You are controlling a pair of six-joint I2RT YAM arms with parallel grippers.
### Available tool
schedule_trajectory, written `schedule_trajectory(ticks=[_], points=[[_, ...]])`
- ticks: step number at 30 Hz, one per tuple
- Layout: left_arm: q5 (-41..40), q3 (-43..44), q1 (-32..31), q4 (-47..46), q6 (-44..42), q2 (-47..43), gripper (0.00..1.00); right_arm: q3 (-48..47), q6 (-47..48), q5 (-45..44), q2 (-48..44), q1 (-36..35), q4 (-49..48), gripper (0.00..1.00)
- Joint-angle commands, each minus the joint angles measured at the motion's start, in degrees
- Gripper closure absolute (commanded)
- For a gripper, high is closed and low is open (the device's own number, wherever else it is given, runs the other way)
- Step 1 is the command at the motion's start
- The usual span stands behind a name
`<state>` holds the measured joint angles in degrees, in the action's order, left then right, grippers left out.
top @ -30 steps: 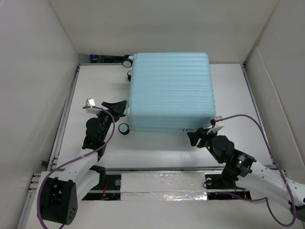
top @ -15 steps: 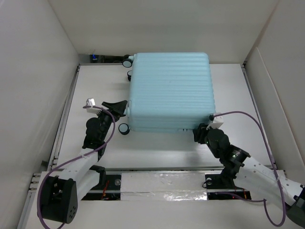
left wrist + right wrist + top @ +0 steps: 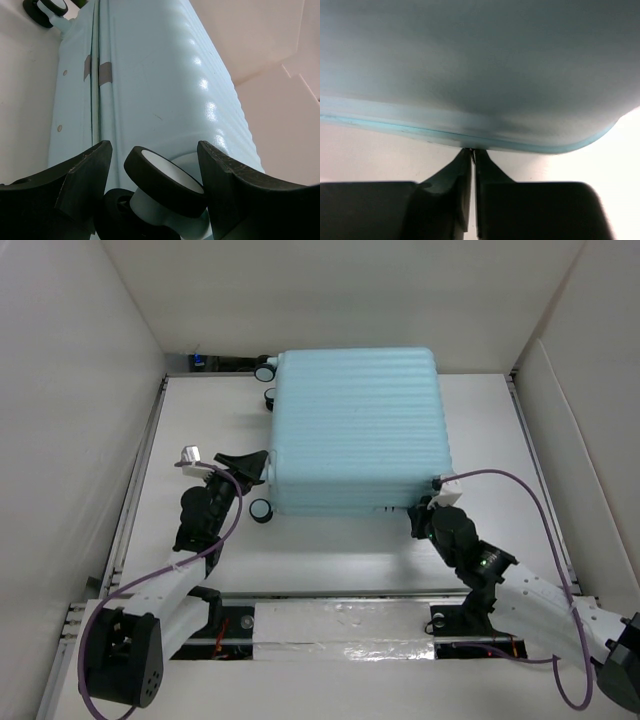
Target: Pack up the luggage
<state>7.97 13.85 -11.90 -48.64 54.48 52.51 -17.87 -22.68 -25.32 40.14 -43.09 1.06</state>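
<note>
Reading the step in hand as opening the shell: the luggage [image 3: 355,430] lies flat and shut on the tabletop [image 3: 330,550], filling the centre and upper centre of the top view, wheels toward the left of the frame. No items to pack are in view, so packing proper has not begun.

Left claw [image 3: 154,152]: spread wide, one finger on either side of a wheel [image 3: 165,182] at the case's lower-left corner. Whether the fingers touch the wheel cannot be told; likely a brace.

Right claw [image 3: 471,156]: pressed together, nothing between the tips. The tips sit right at the seam [image 3: 420,131] along the near edge, at the lower-right corner of the case in the top view.

Next move, as judged: work the closed tips into the seam, or find a zip pull or latch, none of which shows, then lift the upper shell while the left arm keeps the case from sliding. Risk: the tips skate off the smooth rounded edge.

Writing: none readable. No brand or label on the ribbed shell. Two small grey patches [image 3: 98,70] beside the seam in the left wrist view show no lettering.
</note>
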Motion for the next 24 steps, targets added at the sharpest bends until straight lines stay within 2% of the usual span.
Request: schedule_trajectory(ticks=[1,3,5,7,9,12,14,16,19,22,24], points=[[4.9,-1.2,-0.5,-1.1,-1.8,0.7,1.0,-0.2,1.8,-0.1,-0.1,0.4,-11.4,1.0],[6.7,-1.2,-1.4,-2.8,-1.2,1.1,1.0,-0.1,2.6,2.1,1.1,0.4,-13.7,1.0],[6.3,-0.5,-3.7,-4.3,-1.0,1.5,1.0,-0.1,2.4,8.9,3.4,-0.7,-16.7,1.0],[2.3,1.4,-10.9,-2.0,-3.1,1.4,1.0,-0.2,1.3,12.0,10.0,-3.6,-23.5,1.0],[-3.6,4.3,-17.9,-0.2,-4.6,1.5,1.0,-3.6,1.4,11.0,19.0,-9.9,-25.8,1.0],[-6.0,6.5,-21.6,-0.8,-4.9,3.0,1.0,-10.1,2.5,8.1,26.7,-18.1,-25.7,1.0],[-5.7,6.8,-22.2,-1.4,-4.1,4.3,1.0,-12.9,2.7,6.1,31.1,-21.1,-24.6,1.0],[-5.5,6.7,-22.2,-2.1,-3.9,4.3,1.0,-14.6,3.3,3.6,32.3,-23.7,-24.3,1.0],[-6.8,6.7,-22.2,-0.3,-4.4,2.1,1.0,-15.3,3.9,0.0,29.7,-23.7,-19.3,1.0],[-9.9,7.2,-22.2,3.0,-5.9,-0.3,1.0,-14.5,4.3,-4.6,23.3,-23.0,-12.5,1.0],[-9.5,6.5,-21.7,2.6,-5.7,-0.9,1.0,-12.5,4.5,-3.8,18.2,-20.6,-12.5,1.0]])
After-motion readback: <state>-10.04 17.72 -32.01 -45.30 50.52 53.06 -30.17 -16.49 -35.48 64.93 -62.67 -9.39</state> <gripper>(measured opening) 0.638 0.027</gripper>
